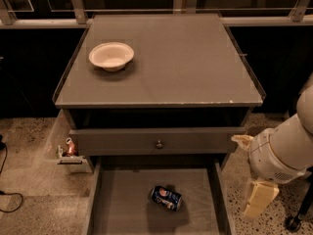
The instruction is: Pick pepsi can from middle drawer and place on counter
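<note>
The pepsi can lies on its side on the floor of the open middle drawer, near the middle. The counter is the flat grey top above it. My gripper hangs at the end of the white arm to the right of the drawer, outside its right wall. It is well apart from the can and roughly level with it in the picture. It holds nothing that I can see.
A white bowl sits on the counter's back left. A grey drawer front with a round knob is above the open drawer. A small reddish can stands in a holder on the cabinet's left. A chair base is at the lower right.
</note>
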You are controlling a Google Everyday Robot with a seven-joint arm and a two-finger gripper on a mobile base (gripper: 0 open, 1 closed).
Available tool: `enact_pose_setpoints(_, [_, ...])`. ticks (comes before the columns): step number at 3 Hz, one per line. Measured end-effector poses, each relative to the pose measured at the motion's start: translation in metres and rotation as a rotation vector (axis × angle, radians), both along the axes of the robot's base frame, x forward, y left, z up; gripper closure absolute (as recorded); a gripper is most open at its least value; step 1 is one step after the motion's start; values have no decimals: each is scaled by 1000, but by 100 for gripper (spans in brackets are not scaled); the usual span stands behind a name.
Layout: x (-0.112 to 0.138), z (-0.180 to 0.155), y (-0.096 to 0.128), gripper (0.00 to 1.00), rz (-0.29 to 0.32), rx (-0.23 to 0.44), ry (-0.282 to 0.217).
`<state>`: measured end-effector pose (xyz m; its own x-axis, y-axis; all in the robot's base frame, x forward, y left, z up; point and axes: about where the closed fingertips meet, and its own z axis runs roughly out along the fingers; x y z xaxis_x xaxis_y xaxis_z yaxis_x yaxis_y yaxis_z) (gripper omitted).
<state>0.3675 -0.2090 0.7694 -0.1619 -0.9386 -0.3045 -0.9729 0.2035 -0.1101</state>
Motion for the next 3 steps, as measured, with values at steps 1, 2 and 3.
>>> enact_pose_setpoints(1, [0, 0, 0, 0, -2, 1, -1])
enact_pose_setpoints(2, [8, -45, 5, 0, -12, 38, 59])
enact_pose_setpoints(3, [25, -117, 13, 0, -32, 125, 100])
